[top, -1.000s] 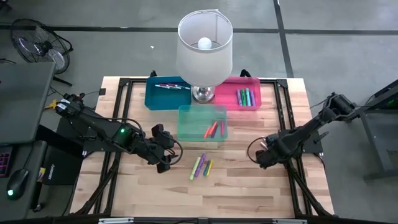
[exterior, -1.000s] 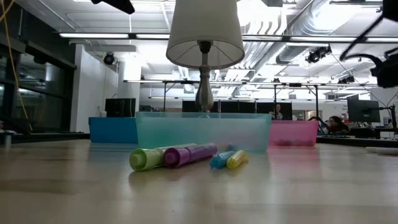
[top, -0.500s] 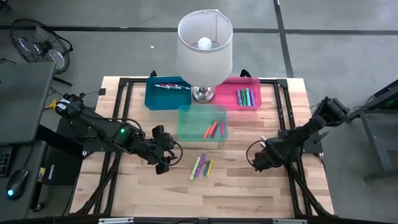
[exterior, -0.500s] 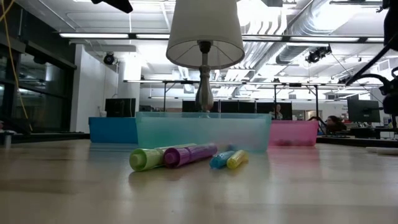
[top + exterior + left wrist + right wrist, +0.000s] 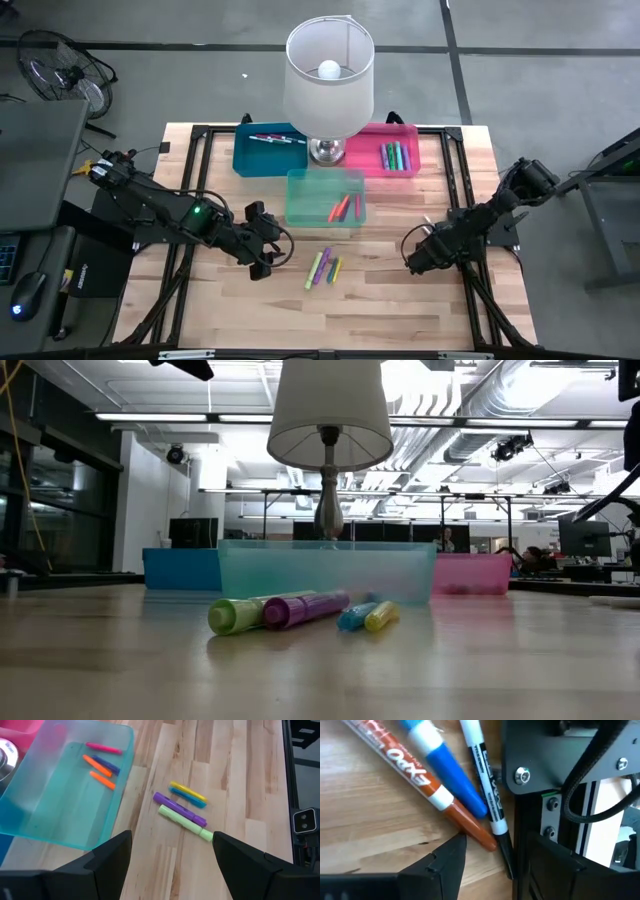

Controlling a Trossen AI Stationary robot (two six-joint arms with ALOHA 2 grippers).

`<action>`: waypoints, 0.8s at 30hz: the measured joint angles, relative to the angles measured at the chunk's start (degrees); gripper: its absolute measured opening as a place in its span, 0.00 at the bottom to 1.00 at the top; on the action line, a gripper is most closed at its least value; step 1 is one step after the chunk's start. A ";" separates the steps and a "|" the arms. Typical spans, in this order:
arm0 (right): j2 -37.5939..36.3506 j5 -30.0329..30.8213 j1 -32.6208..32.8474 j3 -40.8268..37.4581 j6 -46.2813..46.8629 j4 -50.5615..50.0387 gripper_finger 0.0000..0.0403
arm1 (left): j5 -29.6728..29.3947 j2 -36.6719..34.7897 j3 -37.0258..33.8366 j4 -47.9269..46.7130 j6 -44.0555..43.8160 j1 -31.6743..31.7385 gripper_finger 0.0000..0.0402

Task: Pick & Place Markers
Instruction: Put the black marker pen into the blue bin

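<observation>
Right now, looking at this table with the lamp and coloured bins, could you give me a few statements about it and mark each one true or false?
1. Four markers lie loose on the wooden table in front of the teal bin. True.
2. The teal bin is empty. False: it holds orange, pink and purple markers.
3. The left gripper stands with open jaws beside the loose markers. True.
4. The lamp stands at the table's near edge. False: it stands at the back, between the blue bin and the pink bin.
5. The right gripper holds a marker. False: its jaws are empty.
</observation>
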 joint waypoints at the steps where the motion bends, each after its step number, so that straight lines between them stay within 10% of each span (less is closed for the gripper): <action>1: -0.02 -0.33 -0.02 -0.41 -0.28 1.09 0.50 | 0.10 0.00 0.00 -0.01 0.16 0.00 0.69; 24: 0.05 1.83 0.02 -0.72 -4.61 5.55 0.48 | 1.20 0.00 0.00 0.00 0.27 0.00 0.69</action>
